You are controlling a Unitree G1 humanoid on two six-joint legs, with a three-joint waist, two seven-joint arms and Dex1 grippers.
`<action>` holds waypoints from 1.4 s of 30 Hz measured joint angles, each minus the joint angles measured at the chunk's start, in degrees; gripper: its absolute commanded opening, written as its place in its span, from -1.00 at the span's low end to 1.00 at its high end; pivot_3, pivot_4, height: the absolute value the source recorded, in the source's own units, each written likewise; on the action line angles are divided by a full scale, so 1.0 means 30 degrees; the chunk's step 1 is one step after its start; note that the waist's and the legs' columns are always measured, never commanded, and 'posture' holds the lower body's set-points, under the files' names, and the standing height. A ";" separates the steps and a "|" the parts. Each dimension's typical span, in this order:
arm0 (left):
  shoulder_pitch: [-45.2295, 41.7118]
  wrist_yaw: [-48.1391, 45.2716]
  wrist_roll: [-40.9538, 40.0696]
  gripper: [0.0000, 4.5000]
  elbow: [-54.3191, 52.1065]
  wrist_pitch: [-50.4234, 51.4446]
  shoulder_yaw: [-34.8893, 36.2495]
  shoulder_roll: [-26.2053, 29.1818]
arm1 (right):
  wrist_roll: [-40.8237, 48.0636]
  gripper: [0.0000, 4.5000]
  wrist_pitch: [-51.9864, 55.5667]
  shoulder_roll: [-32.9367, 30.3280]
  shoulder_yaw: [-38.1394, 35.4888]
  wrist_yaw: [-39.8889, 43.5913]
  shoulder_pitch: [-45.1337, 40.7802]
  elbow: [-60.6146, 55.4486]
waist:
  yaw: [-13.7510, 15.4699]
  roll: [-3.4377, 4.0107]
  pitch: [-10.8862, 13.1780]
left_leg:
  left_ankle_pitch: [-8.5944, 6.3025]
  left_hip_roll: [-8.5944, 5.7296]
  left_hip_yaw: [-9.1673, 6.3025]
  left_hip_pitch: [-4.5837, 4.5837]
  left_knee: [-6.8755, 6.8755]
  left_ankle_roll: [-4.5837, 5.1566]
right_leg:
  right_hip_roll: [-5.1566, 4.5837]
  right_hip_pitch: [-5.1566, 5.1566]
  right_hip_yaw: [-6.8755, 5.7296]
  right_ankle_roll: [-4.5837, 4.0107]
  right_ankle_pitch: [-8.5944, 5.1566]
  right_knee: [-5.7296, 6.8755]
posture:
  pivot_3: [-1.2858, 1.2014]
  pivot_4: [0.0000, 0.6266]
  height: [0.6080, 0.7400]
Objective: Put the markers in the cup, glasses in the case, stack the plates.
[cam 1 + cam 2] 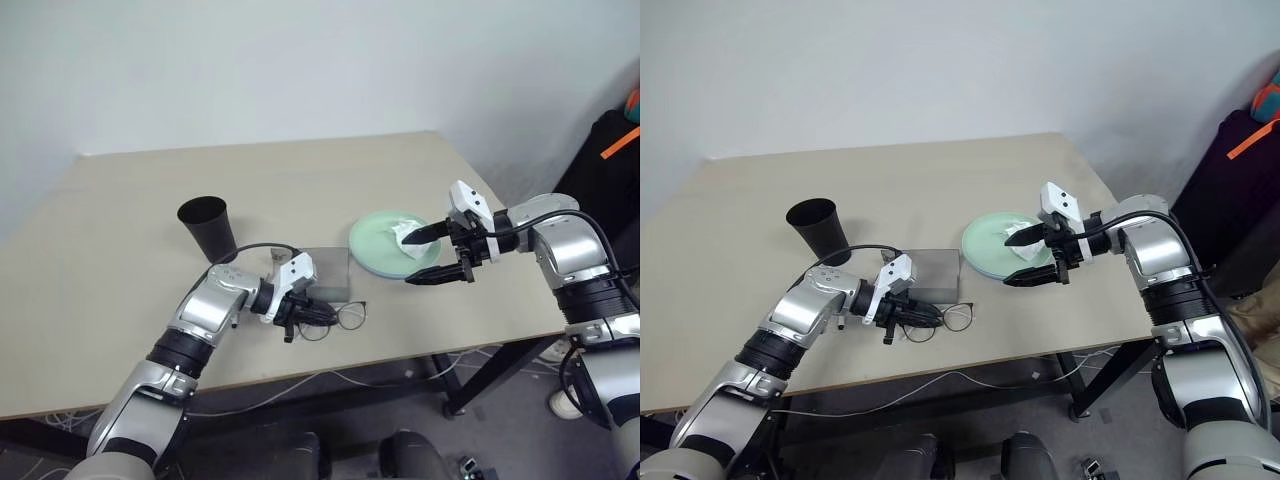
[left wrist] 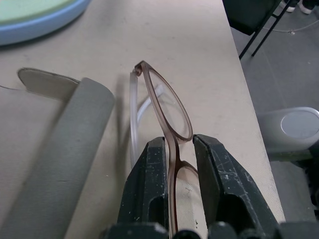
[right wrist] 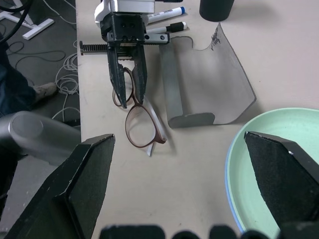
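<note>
Glasses (image 2: pixel 167 112) with thin brownish rims and clear lenses lie near the beige table's (image 1: pixel 120 210) front edge, beside the open grey case (image 3: pixel 209 84); my left gripper (image 2: pixel 174 164) is closing on their bridge. My right gripper (image 1: pixel 437 255) hangs wide open over the mint green plate (image 1: pixel 375 245) stacked on the light blue one.

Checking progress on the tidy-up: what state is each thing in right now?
glasses: on the table, bridge between the left gripper's fingers
case: open, empty
plates: stacked, green on blue
markers: lying on the table
cup: upright
right gripper: open, over the plates
</note>
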 measured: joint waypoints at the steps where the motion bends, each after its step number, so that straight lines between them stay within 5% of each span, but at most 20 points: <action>1: -0.0014 -0.0001 0.0024 -0.62 0.0000 -0.0003 0.0000 0.0000 | -0.0013 1.00 -0.0030 0.0069 0.0010 -0.0009 -0.0002 0.0050 | 0.0000 0.0000 0.0000 | 0.0000 0.0000 0.0001 0.0000 -0.0001 0.0000 | 0.0000 -0.0001 0.0000 0.0000 0.0000 0.0000 | 0.03 -1.00 0.98; 5: -0.0012 -0.0024 0.0036 -0.62 0.0000 0.0004 0.0000 -0.0001 | -0.0138 1.00 -0.0178 0.0211 0.0018 -0.0032 -0.0041 0.0271 | 0.0001 0.0000 0.0000 | 0.0000 -0.0001 0.0000 -0.0001 -0.0001 0.0001 | 0.0001 -0.0001 0.0000 0.0001 0.0000 0.0000 | 0.03 -1.00 0.98; 9: -0.0009 -0.0137 0.0018 -0.99 -0.0002 0.0100 0.0003 0.0002 | -0.0153 1.00 -0.0336 0.0214 0.0018 -0.0033 -0.0053 0.0285 | -0.0001 0.0000 0.0000 | 0.0001 -0.0002 0.0001 0.0000 0.0000 0.0002 | 0.0000 -0.0001 -0.0001 0.0001 0.0000 0.0000 | 0.03 -1.00 0.98; 23: -0.0250 -0.0406 -0.0267 -0.99 -0.0273 0.0464 0.0154 0.0141 | -0.0340 1.00 -0.0685 0.0410 0.0020 -0.0033 -0.0459 0.1100 | 0.0007 -0.0002 0.0000 | 0.0006 -0.0003 -0.0008 -0.0003 0.0014 0.0009 | -0.0006 0.0007 -0.0008 0.0011 0.0008 0.0002 | 0.03 -1.00 0.98; 29: -0.2665 -0.1469 -0.1023 -0.99 0.0133 0.1304 0.1196 0.0931 | -0.0357 1.00 -0.0736 0.0449 0.0037 -0.0016 -0.0490 0.1148 | -0.0005 -0.0011 0.0006 | 0.0006 -0.0006 -0.0009 -0.0009 0.0020 0.0011 | -0.0001 0.0006 -0.0016 0.0013 0.0008 0.0001 | 0.03 -1.00 0.98; 35: -0.5901 -0.2703 0.0185 -0.99 0.4552 -0.1478 0.1296 0.1775 | -0.0438 1.00 -0.0925 0.0564 0.0102 -0.0001 -0.0845 0.1532 | -0.0009 -0.0010 0.0005 | 0.0007 -0.0009 -0.0006 -0.0006 0.0019 0.0012 | 0.0003 0.0009 -0.0019 0.0013 0.0008 0.0001 | 0.03 -1.00 0.98; 42: -0.7052 -0.1853 0.2512 -0.99 1.1128 -0.7755 0.1241 0.0596 | -0.0518 1.00 -0.0973 0.0671 0.0121 0.0012 -0.0849 0.1598 | 0.0014 -0.0022 0.0011 | 0.0001 -0.0011 0.0008 -0.0030 0.0025 0.0026 | -0.0004 -0.0012 -0.0013 0.0019 0.0011 0.0001 | 0.03 -1.00 0.98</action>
